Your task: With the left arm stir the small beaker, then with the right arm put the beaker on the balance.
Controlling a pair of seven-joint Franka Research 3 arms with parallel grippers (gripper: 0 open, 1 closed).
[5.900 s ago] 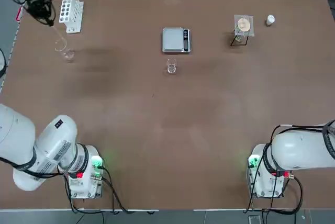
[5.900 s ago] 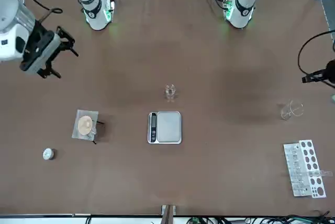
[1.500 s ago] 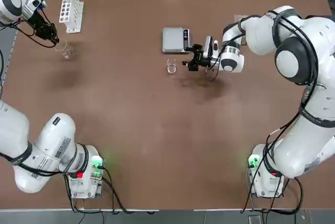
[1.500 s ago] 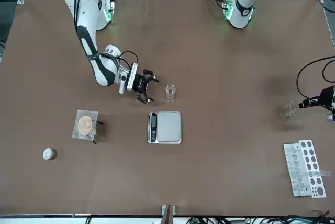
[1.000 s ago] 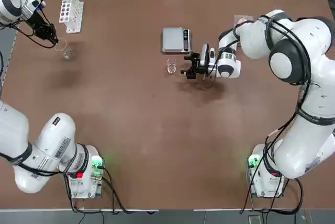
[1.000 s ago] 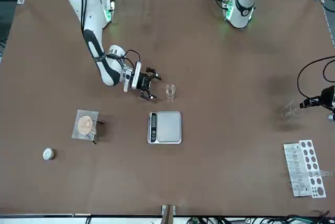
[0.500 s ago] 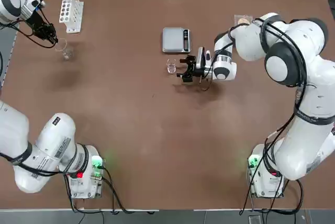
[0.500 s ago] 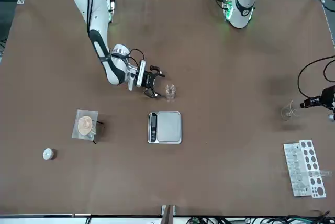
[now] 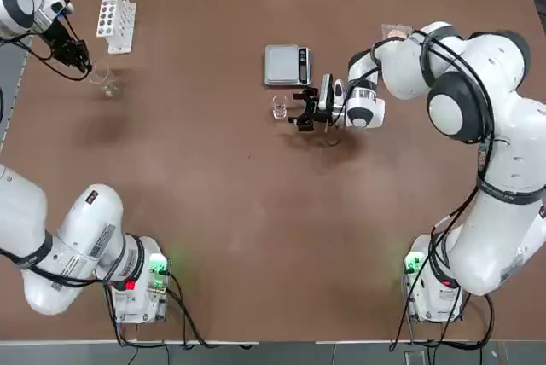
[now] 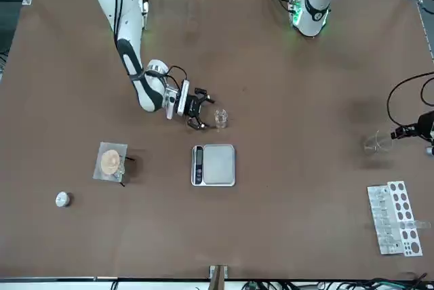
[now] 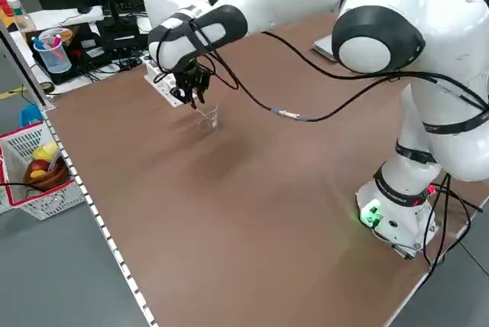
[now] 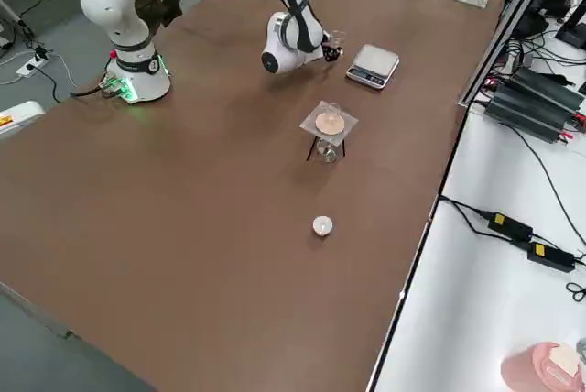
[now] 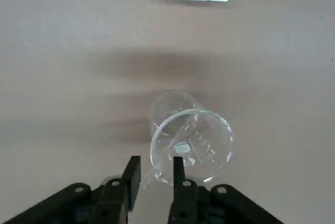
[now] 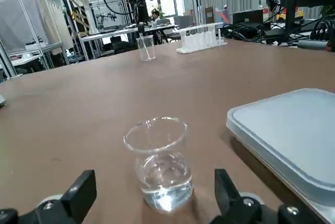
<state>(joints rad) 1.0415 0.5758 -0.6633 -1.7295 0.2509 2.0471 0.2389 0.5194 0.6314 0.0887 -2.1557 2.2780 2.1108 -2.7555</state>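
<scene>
The right gripper [image 9: 300, 112] lies level and low over the worktop [image 9: 256, 211], jaws spread wide, with the small beaker [image 9: 279, 107] just in front of them and not yet between them; the fingers [image 14: 78, 195] stand apart from the glass. The beaker stands upright near the worktop's middle, a little clear liquid in it, just beside the balance [image 9: 287, 65], whose plate is bare. The left gripper [image 9: 78, 60] hangs near the far left corner, jaws part open and no longer gripping a thin glass rod [image 13: 152, 172] that dips into the larger beaker [image 13: 189, 137], next to the tube rack [image 9: 113, 12].
</scene>
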